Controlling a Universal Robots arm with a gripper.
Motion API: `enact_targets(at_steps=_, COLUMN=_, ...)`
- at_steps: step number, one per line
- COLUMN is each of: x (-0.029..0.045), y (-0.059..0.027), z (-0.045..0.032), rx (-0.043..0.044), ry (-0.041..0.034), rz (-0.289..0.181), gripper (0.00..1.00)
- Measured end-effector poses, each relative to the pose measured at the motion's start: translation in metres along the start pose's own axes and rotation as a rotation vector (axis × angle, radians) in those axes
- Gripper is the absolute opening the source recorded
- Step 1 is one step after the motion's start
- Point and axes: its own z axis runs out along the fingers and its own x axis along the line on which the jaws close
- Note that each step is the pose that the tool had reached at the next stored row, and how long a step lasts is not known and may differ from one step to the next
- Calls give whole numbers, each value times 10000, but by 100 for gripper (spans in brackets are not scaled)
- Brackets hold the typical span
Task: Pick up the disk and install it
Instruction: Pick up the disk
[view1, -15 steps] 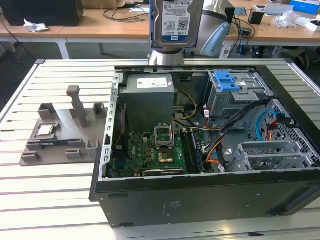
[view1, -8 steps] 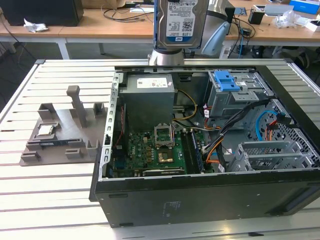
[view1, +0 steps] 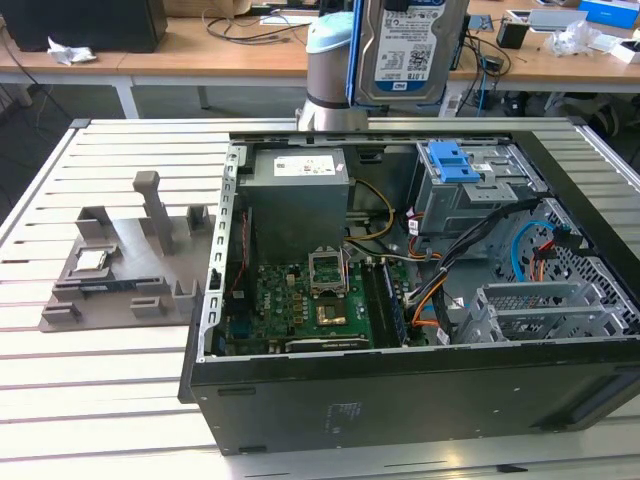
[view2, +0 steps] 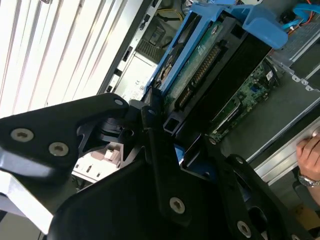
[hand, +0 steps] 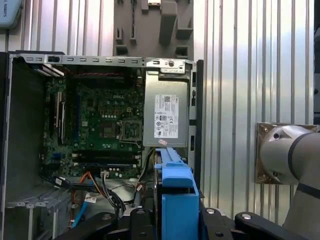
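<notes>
Nearest me, the open computer case (view1: 400, 400) lies on the slatted table (view1: 100, 400), cables (view1: 470, 260) crowding its drive cage (view1: 480, 200). Farther back, above the case's far wall, my gripper (view2: 160, 117) is clamped on the disk (view1: 410, 50). In the second wrist view, a hand (view2: 311, 150) sits near the case rim.

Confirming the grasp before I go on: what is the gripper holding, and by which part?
The gripper is shut on the disk, clamping its blue carrier frame at the end nearest the wrist.
</notes>
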Motion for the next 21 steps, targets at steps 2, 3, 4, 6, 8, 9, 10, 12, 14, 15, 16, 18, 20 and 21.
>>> enact_targets(at_steps=2, x=12, y=-24, z=-2, rx=0, ry=1, rz=-1, gripper=37)
enact_targets(at_steps=3, x=17, y=-33, z=-2, rx=0, ry=0, rz=0, gripper=37)
enact_targets(at_steps=4, x=23, y=-45, z=-3, rx=0, ry=0, rz=0, gripper=37)
enact_targets(at_steps=6, x=38, y=-74, z=-5, rx=-1, ry=1, rz=0, gripper=37)
enact_targets(at_steps=8, x=52, y=-96, z=-6, rx=0, ry=0, rz=-1, gripper=37)
enact_targets(at_steps=9, x=59, y=-105, z=-7, rx=0, ry=1, rz=-1, gripper=37)
enact_targets(at_steps=10, x=68, y=-119, z=-7, rx=0, ry=1, rz=-1, gripper=37)
enact_targets(at_steps=12, x=78, y=-135, z=-9, rx=0, ry=1, rz=0, gripper=37)
enact_targets(at_steps=14, x=95, y=-162, z=-10, rx=-1, ry=0, rz=0, gripper=37)
enact_targets(at_steps=15, x=100, y=-169, z=-11, rx=0, ry=1, rz=0, gripper=37)
enact_targets(at_steps=16, x=109, y=-184, z=-11, rx=1, ry=1, rz=-1, gripper=37)
enact_targets(at_steps=18, x=125, y=-209, z=-13, rx=-1, ry=1, rz=-1, gripper=37)
enact_targets(at_steps=20, x=147, y=-245, z=-15, rx=-1, ry=1, rz=0, gripper=37)
enact_targets(at_steps=21, x=152, y=-253, z=-16, rx=0, ry=1, rz=0, gripper=37)
